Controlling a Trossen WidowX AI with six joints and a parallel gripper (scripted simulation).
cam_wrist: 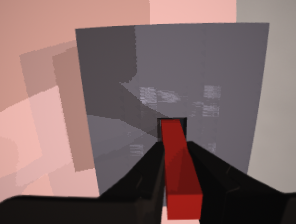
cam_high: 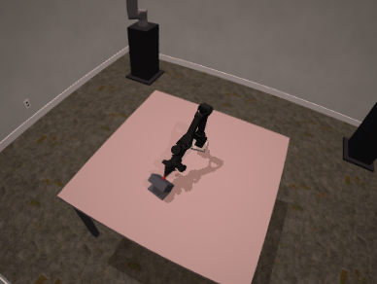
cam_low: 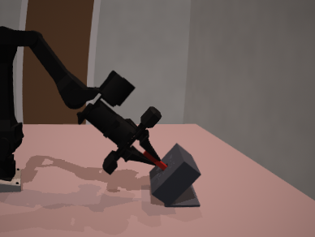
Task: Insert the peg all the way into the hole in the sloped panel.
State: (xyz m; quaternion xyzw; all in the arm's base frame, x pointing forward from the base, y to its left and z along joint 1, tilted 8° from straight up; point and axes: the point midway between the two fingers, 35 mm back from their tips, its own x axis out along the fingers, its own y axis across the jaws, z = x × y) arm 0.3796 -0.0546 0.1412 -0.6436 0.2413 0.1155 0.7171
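Note:
My gripper (cam_low: 149, 156) (cam_wrist: 173, 149) (cam_high: 166, 175) is shut on a red square peg (cam_low: 156, 159) (cam_wrist: 177, 160) (cam_high: 165, 178). The dark grey sloped panel (cam_low: 179, 172) (cam_wrist: 215, 70) (cam_high: 156, 184) stands on the pink table. The peg points down at the panel's sloped face, and its front tip sits at the mouth of the square hole (cam_wrist: 173, 122) in the wrist view. Most of the peg's length still shows outside the panel. How deep the tip reaches inside is hidden.
The arm's base (cam_high: 201, 142) stands near the middle of the pink table (cam_high: 233, 195) (cam_low: 252, 195). Black pedestals (cam_high: 143, 51) stand on the floor beyond the table's far corner and at the right edge of the view.

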